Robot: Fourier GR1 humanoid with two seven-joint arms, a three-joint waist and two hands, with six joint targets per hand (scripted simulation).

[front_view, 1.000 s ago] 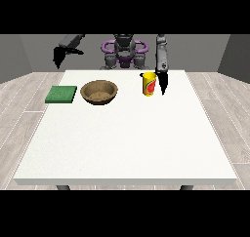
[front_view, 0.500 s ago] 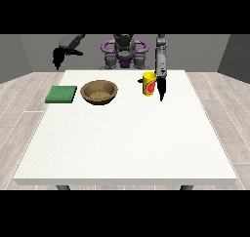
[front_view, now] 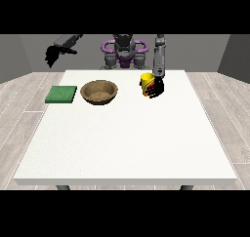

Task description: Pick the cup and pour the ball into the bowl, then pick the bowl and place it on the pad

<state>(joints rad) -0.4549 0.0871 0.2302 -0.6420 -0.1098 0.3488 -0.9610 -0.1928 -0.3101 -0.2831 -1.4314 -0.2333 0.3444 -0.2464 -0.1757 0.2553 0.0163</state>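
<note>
The yellow cup [front_view: 146, 84] stands upright on the white table [front_view: 127, 143], toward the far edge and right of centre; it is a short cylinder with an open top, and some red shows low on its side next to the fingers. The ball cannot be made out inside it. The hand at the view's right [front_view: 156, 88] is down at the cup, its black fingers curled against the cup's right and near side, in contact with it; the grey forearm rises steeply from it toward the robot. Left of the cup, well apart from it, sits the brown bowl [front_view: 99, 91], a shallow round wooden-looking dish with a darker rim and a lighter hollow, resting flat on the table. Just left of the bowl, and not touching it, lies the green pad [front_view: 61, 94], a flat square near the table's left edge. The hand at the view's left [front_view: 52, 55] is raised beyond the table's far left corner, clear of every object, with its dark fingers drooping downward; whether they are spread or closed cannot be told.
</note>
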